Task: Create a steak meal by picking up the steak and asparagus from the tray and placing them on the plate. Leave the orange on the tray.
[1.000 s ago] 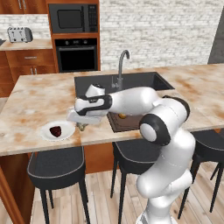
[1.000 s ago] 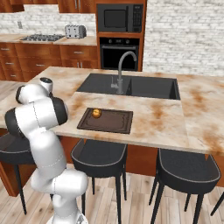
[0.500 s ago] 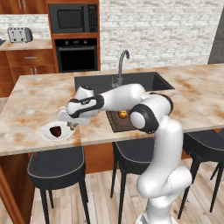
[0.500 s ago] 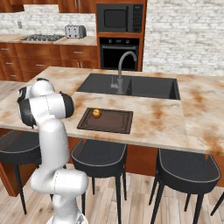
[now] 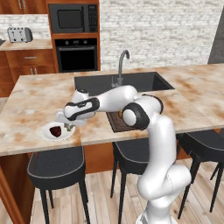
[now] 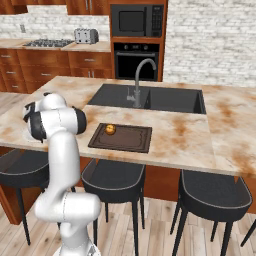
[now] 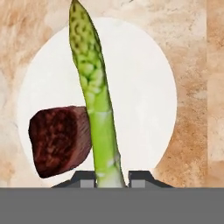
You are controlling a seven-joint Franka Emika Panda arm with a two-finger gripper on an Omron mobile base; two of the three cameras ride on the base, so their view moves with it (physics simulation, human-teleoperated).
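Gripper [image 7: 112,177] pinches the asparagus [image 7: 94,96] by its pale butt end, the two dark tips pressed against the stalk on either side. Hand view: the stalk's long axis runs straight away from the hand, bumpy green tip far, smooth paler stem near. Behind it lies the plate [image 7: 140,96], white, round, shallow and glossy, so the drop spot lies directly along the gripper's line of sight. Steak [image 7: 59,140] already rests on the plate, toward one side of this view: a dark red-brown lump, coarse-grained, with blunt edges. Whether the stalk touches the steak or merely crosses in front of it I cannot tell. Marbled tan stone shows around the plate's rim. Left base view: the arm is stretched far toward its left over the counter [image 5: 30,109], with the gripper [image 5: 68,127] low above the plate [image 5: 47,134]; the steak [image 5: 55,131] sits as a dark blot on the white, just beside the hand. A sliver of the brown tray [image 5: 114,122] shows behind the forearm, well apart from the plate. Right base view: the tray [image 6: 125,142], flat and rimmed, lies at the counter's front edge with the orange [image 6: 110,129], a small round ball, alone near one corner. Judgement: the release calls for only a short lowering, with the stalk laid on bare plate beside the meat.
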